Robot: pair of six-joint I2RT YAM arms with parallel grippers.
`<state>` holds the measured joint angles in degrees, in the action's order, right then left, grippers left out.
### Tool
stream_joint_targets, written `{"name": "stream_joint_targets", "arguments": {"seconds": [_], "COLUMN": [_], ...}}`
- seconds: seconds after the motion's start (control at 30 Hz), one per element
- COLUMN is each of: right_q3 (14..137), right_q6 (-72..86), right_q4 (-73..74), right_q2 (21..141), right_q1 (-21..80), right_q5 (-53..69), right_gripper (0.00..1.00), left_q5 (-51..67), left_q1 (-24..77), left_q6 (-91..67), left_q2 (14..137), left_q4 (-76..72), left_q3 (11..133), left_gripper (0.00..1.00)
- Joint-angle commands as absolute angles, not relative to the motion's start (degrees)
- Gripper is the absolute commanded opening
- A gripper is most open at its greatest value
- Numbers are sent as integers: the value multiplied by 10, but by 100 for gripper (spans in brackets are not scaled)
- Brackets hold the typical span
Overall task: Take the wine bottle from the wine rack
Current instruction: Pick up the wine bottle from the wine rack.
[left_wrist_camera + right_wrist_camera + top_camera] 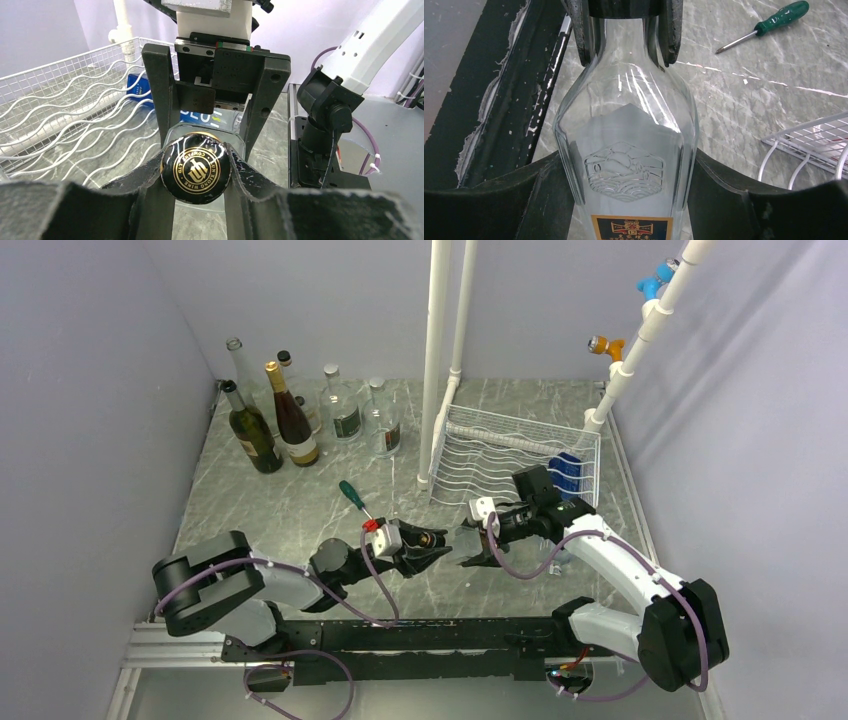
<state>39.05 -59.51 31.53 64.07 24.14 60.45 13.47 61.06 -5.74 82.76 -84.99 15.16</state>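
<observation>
The wine bottle (pixel 626 150) lay lengthwise between both claws: the right gripper (pixel 478 546) was clamped round its body, the left gripper (pixel 436 546) on its capped neck.

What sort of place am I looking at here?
Probably a robotics test cell, not a home: plain walls box in a marble-look table, two robot arms sit bolted to a rail, and a wine rack and bottles stand staged.

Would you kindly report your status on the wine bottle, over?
Left end effector shut on wine bottle neck. Right end effector clamps its body. Bottle off wine rack, held between both. Screwdriver aside, not blocking.
</observation>
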Motion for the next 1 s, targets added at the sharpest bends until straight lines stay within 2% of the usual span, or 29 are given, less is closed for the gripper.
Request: {"name": "stream_joint_targets", "arguments": {"seconds": [0.0,0.07,0.23,0.27,0.3,0.53,0.8,0.97], "right_q3": [419,420,434,437,441,465,490,486], "right_q6": [-565,-561,-562,-566,-570,-606,-634,-629], "right_q4": [264,265,288,298,307,356,408,401], "right_q2": [636,636,636,636,635,622,596,594], "right_q1": [240,240,239,240,240,226,184,179], "right_q5": [638,633,635,638,639,657,685,681], "right_gripper": [42,61,84,96,99,100,100,100], "left_q5": [136,123,100,97,93,75,9,-24], "left_q1": [622,624,625,625,625,625,620,607], "left_q6": [-76,-77,-71,-69,-68,-59,-40,-36], "left_q2": [789,775,731,719,710,635,483,409], "left_q4": [-952,-941,-878,-862,-852,-761,-503,-402], "left_q3": [173,173,174,174,174,173,212,224], "left_gripper": [0,0,0,0,0,0,0,0]}}
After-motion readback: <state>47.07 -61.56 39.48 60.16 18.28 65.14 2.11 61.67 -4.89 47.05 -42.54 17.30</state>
